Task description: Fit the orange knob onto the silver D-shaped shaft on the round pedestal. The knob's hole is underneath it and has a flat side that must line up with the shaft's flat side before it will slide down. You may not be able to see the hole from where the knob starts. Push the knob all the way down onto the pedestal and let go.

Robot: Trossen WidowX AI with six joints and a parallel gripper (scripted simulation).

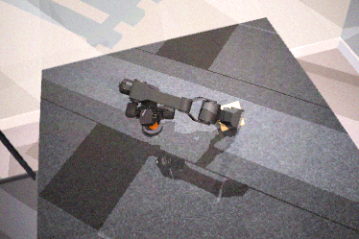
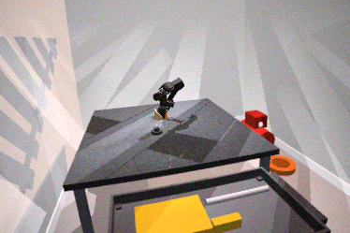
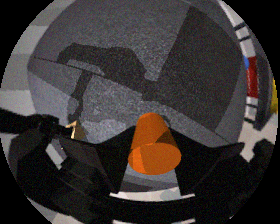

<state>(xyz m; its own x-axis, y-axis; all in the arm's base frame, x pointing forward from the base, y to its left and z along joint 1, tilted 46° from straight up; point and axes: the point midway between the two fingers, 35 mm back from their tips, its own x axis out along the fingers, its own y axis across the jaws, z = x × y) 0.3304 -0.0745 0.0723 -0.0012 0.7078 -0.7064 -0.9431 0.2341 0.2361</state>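
Note:
The orange knob (image 1: pixel 154 127) (image 3: pixel 154 158) is between the fingers of my gripper (image 1: pixel 152 123) (image 3: pixel 150 130), which is shut on it. The knob's underside and its hole are not visible. The round grey pedestal (image 1: pixel 153 132) (image 2: pixel 156 131) stands on the table; in the top view the knob and gripper overlap it from above. In the exterior view the pedestal shows in front of the arm, with the held knob behind it and hard to make out. In the wrist view the knob covers most of the pedestal. The shaft's flat side is too small or hidden to tell.
The dark table (image 1: pixel 182 210) (image 2: pixel 117 153) carries the arm (image 1: pixel 165 98) (image 2: pixel 174 84) and a tan piece (image 1: pixel 233 106) (image 2: pixel 157 113) by the arm's base. Strong shadows cross the table. A yellow block (image 2: pixel 170 214) and a white rod (image 2: pixel 238 196) lie in a lower tray.

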